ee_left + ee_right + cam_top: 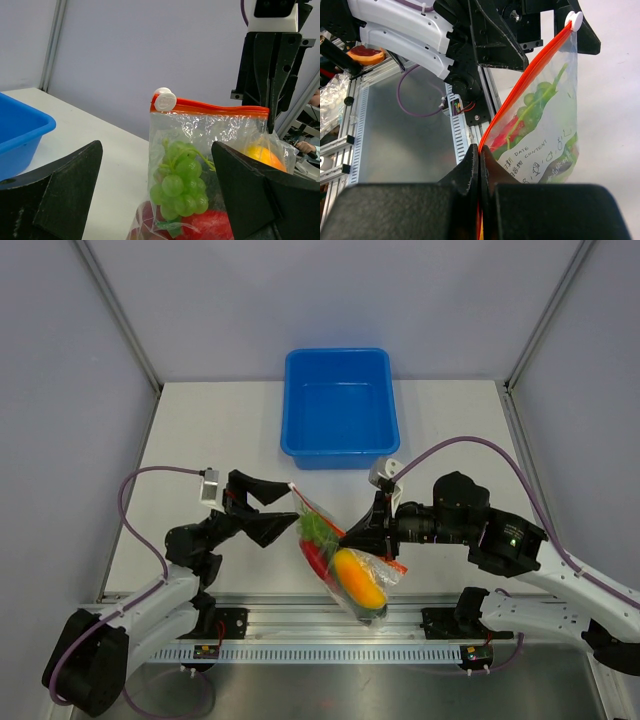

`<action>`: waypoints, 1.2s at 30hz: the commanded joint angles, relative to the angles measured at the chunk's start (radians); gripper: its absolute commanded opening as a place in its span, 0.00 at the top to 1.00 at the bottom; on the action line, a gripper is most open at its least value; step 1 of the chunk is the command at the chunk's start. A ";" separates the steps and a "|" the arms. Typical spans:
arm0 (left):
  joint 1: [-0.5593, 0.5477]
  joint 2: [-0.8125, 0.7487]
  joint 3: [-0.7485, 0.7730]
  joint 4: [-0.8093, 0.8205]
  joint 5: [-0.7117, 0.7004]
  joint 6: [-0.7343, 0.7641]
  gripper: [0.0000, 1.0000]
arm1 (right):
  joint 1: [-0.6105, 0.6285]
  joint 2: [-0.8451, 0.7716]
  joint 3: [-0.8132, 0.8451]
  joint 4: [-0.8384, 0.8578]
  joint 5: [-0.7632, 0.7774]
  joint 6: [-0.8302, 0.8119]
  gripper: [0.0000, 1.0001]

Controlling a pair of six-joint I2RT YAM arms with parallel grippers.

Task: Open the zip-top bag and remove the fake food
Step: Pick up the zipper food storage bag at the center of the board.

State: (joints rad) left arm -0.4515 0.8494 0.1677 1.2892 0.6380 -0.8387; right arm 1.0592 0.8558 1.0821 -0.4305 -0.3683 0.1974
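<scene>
The zip-top bag [345,565] hangs upright above the table's near edge, held near the middle of its orange zip strip [210,107]. My right gripper [352,535] is shut on that strip's middle. The white slider [164,100] sits at one end, towards my left gripper, and the zip looks closed. The fake food inside includes green grapes [182,180], a red piece [215,225] and an orange-yellow pepper [358,580]. My left gripper [293,512] is open, its jaws spread to either side of the bag's slider end [156,147], not touching it.
A blue tub [340,405] stands at the back middle of the table, and its corner shows in the left wrist view [20,135]. The metal rail [330,640] runs along the near edge under the bag. Grey walls close in both sides.
</scene>
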 commanded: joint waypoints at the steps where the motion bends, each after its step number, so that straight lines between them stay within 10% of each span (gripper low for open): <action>1: -0.004 -0.016 0.047 0.377 0.043 -0.037 0.06 | -0.004 -0.014 0.013 0.119 -0.043 -0.001 0.99; 11: -0.032 -0.018 0.072 0.377 0.081 -0.050 0.11 | -0.004 0.009 0.013 0.148 -0.055 0.004 0.99; 21: -0.042 -0.035 0.063 0.378 0.100 -0.025 0.58 | -0.004 0.009 -0.001 0.156 0.026 0.004 0.99; 30: -0.042 -0.081 0.004 0.377 0.011 0.015 0.73 | -0.004 -0.003 -0.021 0.153 0.118 -0.007 1.00; 36: -0.044 -0.092 0.004 0.276 -0.058 0.076 1.00 | -0.004 0.011 -0.024 0.107 0.226 -0.009 0.98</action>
State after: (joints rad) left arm -0.4896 0.7792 0.1654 1.2831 0.6437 -0.8280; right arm 1.0592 0.8745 1.0454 -0.3916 -0.2344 0.1970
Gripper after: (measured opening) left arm 0.022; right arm 0.014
